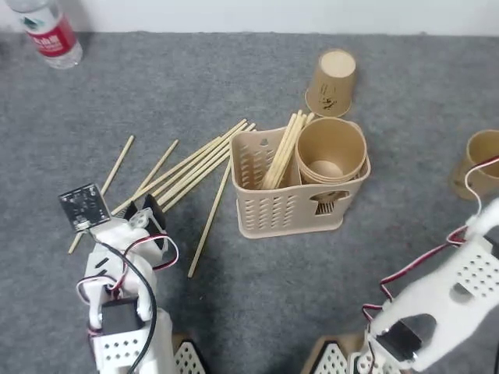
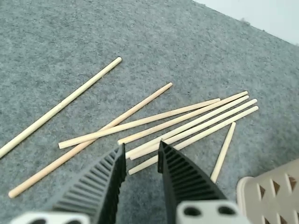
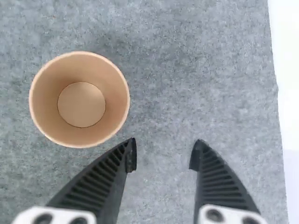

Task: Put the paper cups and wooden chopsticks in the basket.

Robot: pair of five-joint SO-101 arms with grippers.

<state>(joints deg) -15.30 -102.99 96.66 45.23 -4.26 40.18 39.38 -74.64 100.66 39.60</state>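
A beige slotted basket (image 1: 269,209) stands mid-table, holding stacked paper cups (image 1: 330,152) and several wooden chopsticks (image 1: 282,152). Another paper cup (image 1: 331,82) rests mouth-down behind it. A third cup (image 1: 482,162) (image 3: 79,98) stands upright at the right edge; my right gripper (image 3: 163,151) hovers open just beside it, holding nothing. Several loose chopsticks (image 1: 187,173) (image 2: 187,123) lie fanned on the carpet left of the basket. My left gripper (image 1: 146,210) (image 2: 141,150) hangs over their near ends, open a little, with nothing between its fingers.
A water bottle (image 1: 48,31) lies at the far left corner. Grey carpet (image 1: 234,78) covers the table, and a white wall edge runs along the back. A corner of the basket (image 2: 275,193) shows in the left wrist view.
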